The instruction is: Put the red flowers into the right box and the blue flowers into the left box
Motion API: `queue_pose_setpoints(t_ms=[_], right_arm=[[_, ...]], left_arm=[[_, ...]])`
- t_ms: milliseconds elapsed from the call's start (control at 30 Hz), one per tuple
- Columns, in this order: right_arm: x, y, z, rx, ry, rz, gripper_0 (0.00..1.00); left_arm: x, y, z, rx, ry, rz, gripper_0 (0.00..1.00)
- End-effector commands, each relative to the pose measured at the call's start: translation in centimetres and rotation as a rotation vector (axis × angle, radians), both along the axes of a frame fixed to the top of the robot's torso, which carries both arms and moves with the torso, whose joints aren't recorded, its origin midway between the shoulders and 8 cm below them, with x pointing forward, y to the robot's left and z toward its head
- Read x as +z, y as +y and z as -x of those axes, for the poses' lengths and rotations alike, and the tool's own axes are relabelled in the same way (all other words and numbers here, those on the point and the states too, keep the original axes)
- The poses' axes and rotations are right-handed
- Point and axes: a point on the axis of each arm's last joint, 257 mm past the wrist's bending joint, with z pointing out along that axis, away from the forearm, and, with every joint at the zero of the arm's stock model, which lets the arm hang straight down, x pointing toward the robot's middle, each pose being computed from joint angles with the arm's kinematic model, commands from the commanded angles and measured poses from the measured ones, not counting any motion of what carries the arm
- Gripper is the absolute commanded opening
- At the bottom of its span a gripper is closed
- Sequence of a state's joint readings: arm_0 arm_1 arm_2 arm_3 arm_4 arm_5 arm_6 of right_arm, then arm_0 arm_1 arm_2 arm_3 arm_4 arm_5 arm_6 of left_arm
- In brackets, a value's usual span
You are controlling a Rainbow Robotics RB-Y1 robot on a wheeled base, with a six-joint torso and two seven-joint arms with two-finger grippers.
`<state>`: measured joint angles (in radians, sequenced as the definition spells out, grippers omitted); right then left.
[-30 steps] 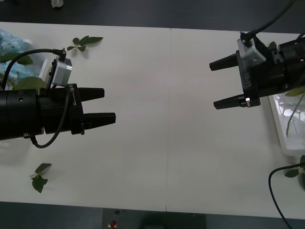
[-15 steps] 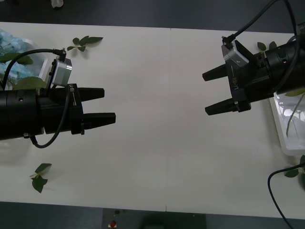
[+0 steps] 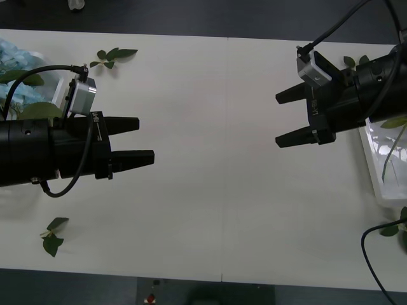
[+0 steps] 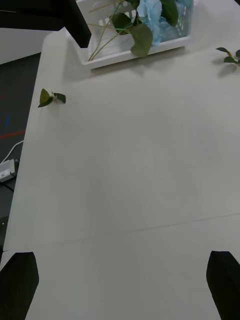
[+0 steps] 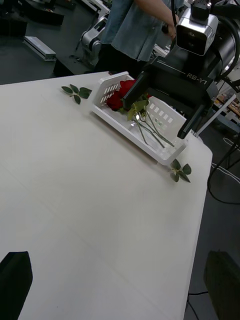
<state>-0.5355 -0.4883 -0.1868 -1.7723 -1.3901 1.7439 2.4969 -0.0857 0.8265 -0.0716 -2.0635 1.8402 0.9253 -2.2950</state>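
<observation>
The blue flowers point(image 3: 15, 71) lie in the left box point(image 3: 58, 94) at the table's far left; the right wrist view shows these blue flowers point(image 4: 153, 15) with leaves inside the left box point(image 4: 142, 53). The red flowers point(image 5: 119, 96) lie in the right box point(image 5: 131, 126), stems along its floor. In the front view the right box point(image 3: 380, 188) sits at the right edge with green stems in it. My left gripper point(image 3: 146, 140) hovers open left of centre, holding nothing. My right gripper point(image 3: 277, 119) hangs open right of centre, beside the right box, also holding nothing.
Loose leaf sprigs lie on the white table: one at the back left point(image 3: 113, 56), one at the front left point(image 3: 52, 236), one behind the right arm point(image 3: 355, 61), one at the front right point(image 3: 391, 229). The table's front edge point(image 3: 219, 274) is near.
My right gripper has dropped a little and turned slightly, still open. The left arm has not moved.
</observation>
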Motion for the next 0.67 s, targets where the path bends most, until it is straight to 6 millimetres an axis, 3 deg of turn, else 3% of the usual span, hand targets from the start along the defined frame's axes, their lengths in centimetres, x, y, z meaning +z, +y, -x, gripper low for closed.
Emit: queue_pose_setpoints(t_ms=[33,667], right_arm=[[0.19,-1.36,-0.48,-0.046,0.004,0.034,0.98],[0.19,-1.36,-0.48,-0.046,0.004,0.034,0.99]], left_arm=[[1.08,-0.62,0.59,-0.035,-0.051,-0.016,1.00],[1.08,-0.62,0.59,-0.035,-0.051,-0.016,1.00]])
